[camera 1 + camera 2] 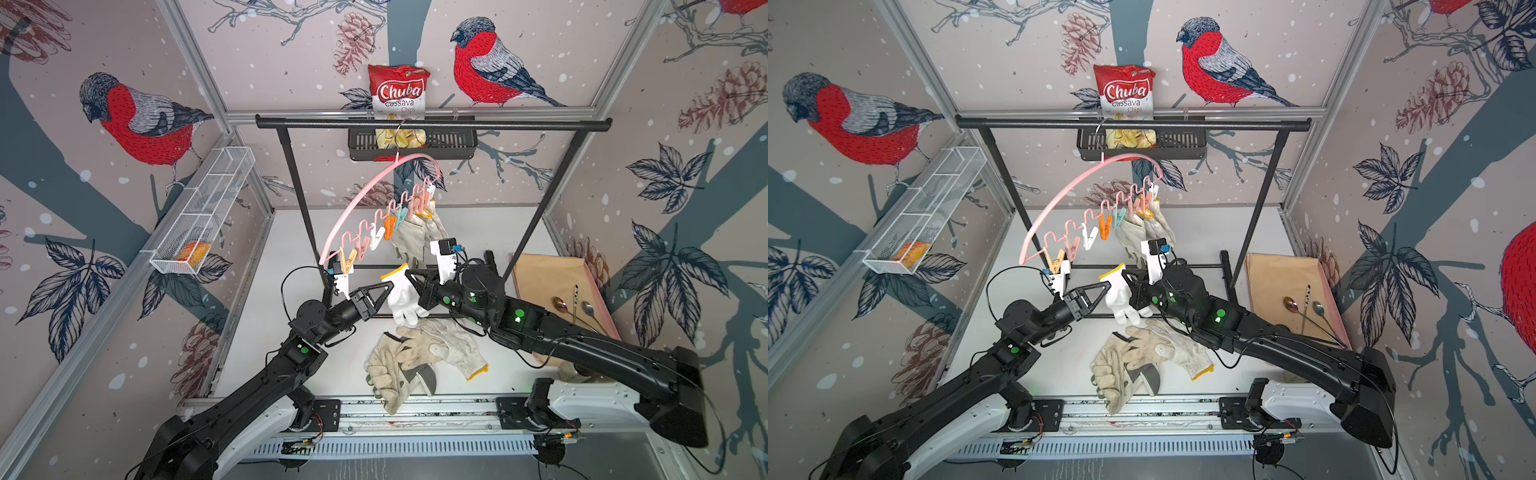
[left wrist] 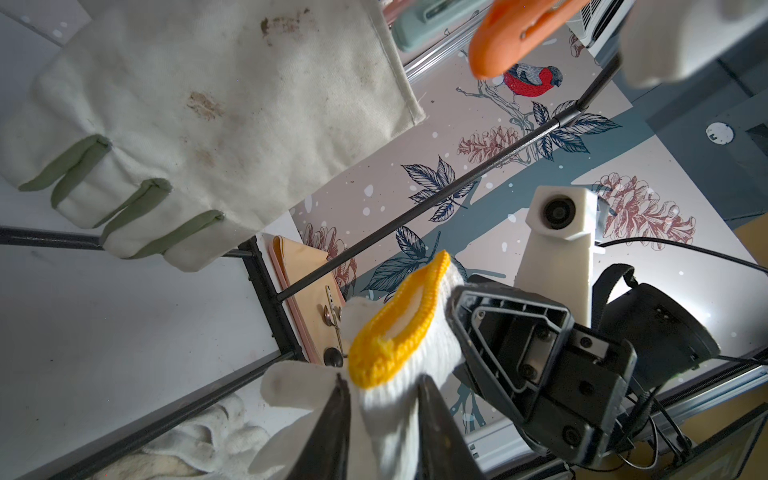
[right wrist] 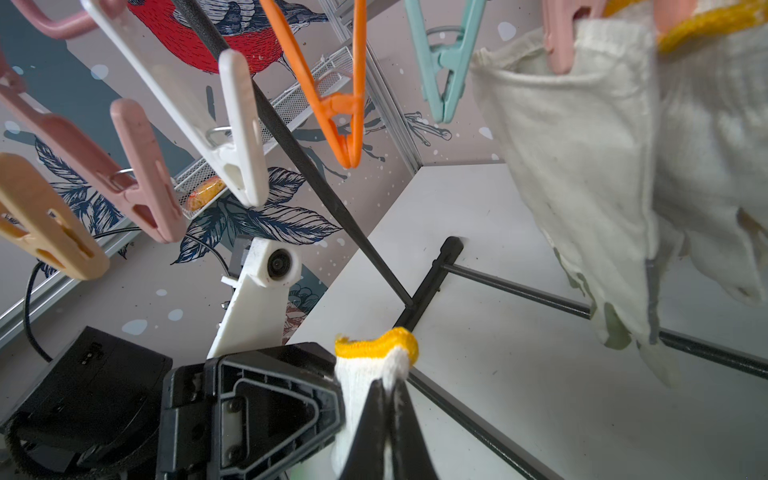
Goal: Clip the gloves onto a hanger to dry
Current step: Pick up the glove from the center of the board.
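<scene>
held glove: the white knit glove (image 1: 401, 293) with a yellow-edged cuff hung between both tools above the white bench (image 1: 291, 332), cuff up, fingers down.
target: the orange plastic clothespin (image 3: 337, 106) on the pink arched hanger (image 1: 353, 200) hung empty above the cuff, apart from it.
right tool (image 3: 388, 384): pinched tight on the cuff edge.
left tool (image 2: 381, 378): narrow gap, glove fabric between the jaws just below the cuff; grip unclear.

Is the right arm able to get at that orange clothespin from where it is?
Probably yes: the right gripper, shut on the yellow-cuffed knit glove, sits below the empty orange clothespin, with nothing visibly between them.
</scene>
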Action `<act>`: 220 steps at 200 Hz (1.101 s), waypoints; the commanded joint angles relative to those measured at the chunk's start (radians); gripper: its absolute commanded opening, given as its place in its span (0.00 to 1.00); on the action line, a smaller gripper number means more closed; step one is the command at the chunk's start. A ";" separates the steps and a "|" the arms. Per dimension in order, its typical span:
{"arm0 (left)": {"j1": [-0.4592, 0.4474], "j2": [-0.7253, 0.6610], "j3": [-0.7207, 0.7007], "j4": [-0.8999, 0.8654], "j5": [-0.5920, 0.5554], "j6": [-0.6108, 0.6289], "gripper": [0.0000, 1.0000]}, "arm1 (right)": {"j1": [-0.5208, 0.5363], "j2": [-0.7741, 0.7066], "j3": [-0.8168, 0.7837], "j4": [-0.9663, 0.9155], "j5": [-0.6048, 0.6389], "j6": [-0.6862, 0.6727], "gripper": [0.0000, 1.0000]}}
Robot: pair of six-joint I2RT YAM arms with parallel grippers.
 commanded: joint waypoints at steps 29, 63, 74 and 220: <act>-0.001 0.036 0.012 0.121 0.010 -0.032 0.24 | 0.004 0.009 0.010 0.026 -0.011 0.002 0.00; -0.002 0.039 0.013 0.131 0.008 -0.038 0.10 | 0.004 0.015 0.010 0.027 -0.010 0.003 0.00; -0.002 0.036 0.011 0.133 0.008 -0.036 0.02 | 0.005 0.015 0.011 0.028 -0.010 0.004 0.00; 0.007 -0.153 0.246 -0.646 -0.186 0.766 0.00 | -0.231 0.007 0.178 -0.115 -0.297 0.088 0.40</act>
